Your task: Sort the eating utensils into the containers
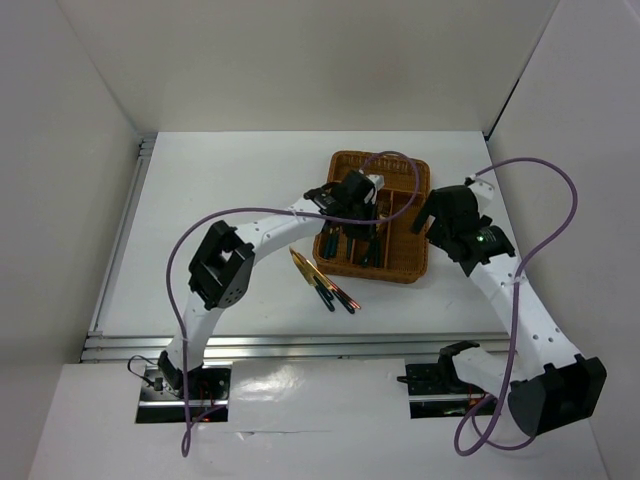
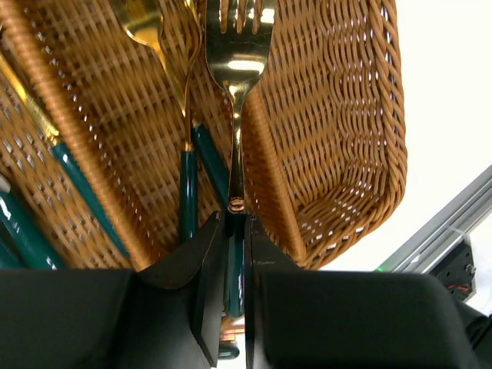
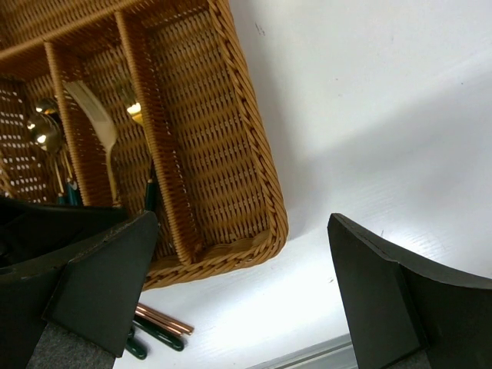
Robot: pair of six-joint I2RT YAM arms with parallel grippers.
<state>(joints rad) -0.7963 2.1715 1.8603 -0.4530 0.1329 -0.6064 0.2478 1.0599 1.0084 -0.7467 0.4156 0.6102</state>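
Near and left of the wicker tray (image 1: pixel 400 272), a small cluster of loose utensils (image 1: pixel 318 280) lies on the table: a few gold-headed pieces with dark handles and the brown chopsticks (image 3: pixel 165 321) beside them, none yet sorted. Over the tray's middle, the left gripper (image 2: pixel 237 231) is pinched narrow on the dark handle of a gold fork (image 2: pixel 237 69). The fork's head points into the tray along a woven divider, and I cannot tell whether it has touched the bottom or which side of the divider it will settle on. Just left of it, other green-handled pieces (image 2: pixel 188 184) already lie in a compartment. The right wrist view shows spoons (image 3: pixel 42 131) and another fork (image 3: pixel 135 112) resting in the long slots, while the rightmost slot (image 3: pixel 204 146) looks bare. At the tray's right end the right gripper (image 1: pixel 445 225) hangs with its jaws spread wide, holding nothing. By my reckoning the sorting is well past halfway: this fork needs releasing, then the table cluster remains.
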